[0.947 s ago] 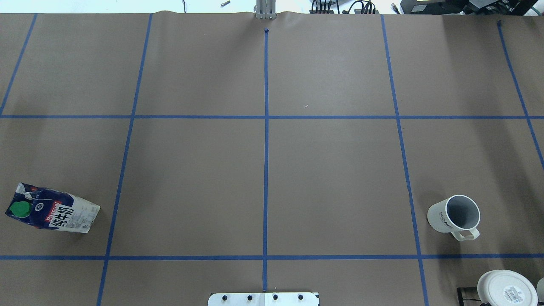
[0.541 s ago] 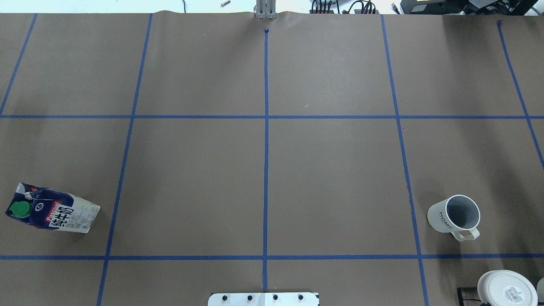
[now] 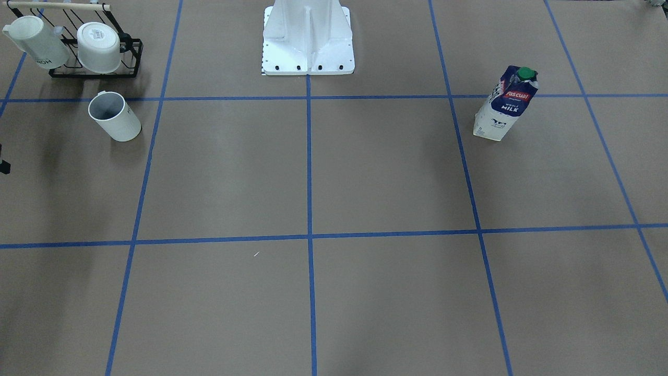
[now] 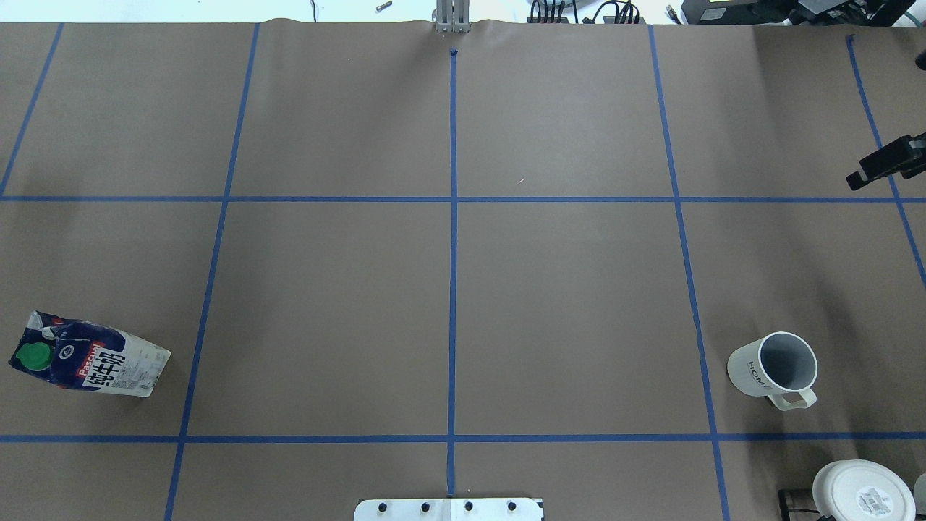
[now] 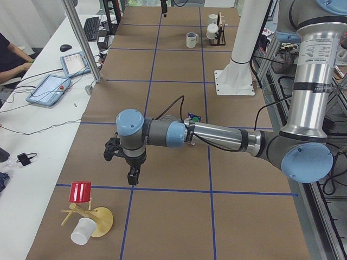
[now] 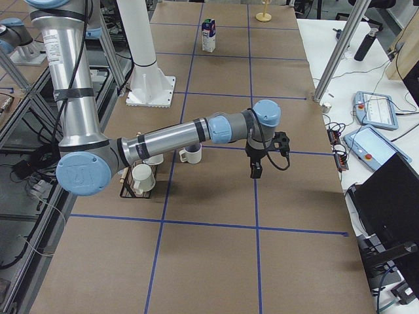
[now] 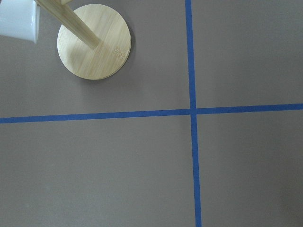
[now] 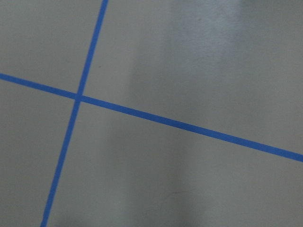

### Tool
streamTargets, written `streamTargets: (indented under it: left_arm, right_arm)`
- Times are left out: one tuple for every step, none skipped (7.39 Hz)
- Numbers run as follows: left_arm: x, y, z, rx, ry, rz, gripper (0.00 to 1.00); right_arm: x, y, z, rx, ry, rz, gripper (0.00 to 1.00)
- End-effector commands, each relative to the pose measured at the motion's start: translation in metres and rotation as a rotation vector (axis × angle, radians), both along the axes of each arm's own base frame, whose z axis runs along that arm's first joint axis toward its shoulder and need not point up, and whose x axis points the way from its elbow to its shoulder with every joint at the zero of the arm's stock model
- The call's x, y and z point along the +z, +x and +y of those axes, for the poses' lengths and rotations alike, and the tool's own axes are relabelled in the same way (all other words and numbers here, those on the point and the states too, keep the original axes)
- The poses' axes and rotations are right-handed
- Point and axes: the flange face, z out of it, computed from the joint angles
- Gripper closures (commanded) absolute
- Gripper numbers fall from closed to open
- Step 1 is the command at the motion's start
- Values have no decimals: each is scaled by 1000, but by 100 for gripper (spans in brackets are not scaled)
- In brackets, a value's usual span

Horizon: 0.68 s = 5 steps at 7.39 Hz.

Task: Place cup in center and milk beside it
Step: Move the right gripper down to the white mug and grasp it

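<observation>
Clipped and covered
We see the right gripper [image 4: 884, 165] cut by the overhead edge; the left arm [image 5: 217, 135] covers most of the milk [image 5: 192, 116].

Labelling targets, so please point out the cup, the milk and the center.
the cup [image 4: 772, 369], overhead exterior view, its grey inside.
the milk [image 3: 505, 105], exterior front-facing view, its navy front face.
the center [image 4: 453, 199], overhead exterior view, where tapes cross.

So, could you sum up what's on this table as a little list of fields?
cup: upright, on the robot's right side, untouched
milk: carton upright, on the robot's left side, untouched
center: blue tape crossing, nothing on it
left gripper: above the table, apart from the milk; open or shut unclear
right gripper: above the table, apart from the cup; open or shut unclear
progress: neither item placed yet
</observation>
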Motion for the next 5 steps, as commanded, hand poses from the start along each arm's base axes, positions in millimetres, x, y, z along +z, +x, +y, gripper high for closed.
streamTargets:
  left_arm:
    - [-5,6,14,7,8,32,2]
    - [-3,10,16,11,-4,84,2]
    - [-5,10,16,12,-1,88,2]
    - [-6,10,14,11,1,88,2]
    - [-6,10,13,11,1,88,2]
  right_arm:
    - [-19,-53,46,-119,96,-90,0]
    - [-20,-65,62,-152,130,-139,0]
    - [-4,-72,93,-184,175,-179,0]
    - [14,-77,124,-225,233,-206,0]
    - [27,-78,141,-250,225,-207,0]
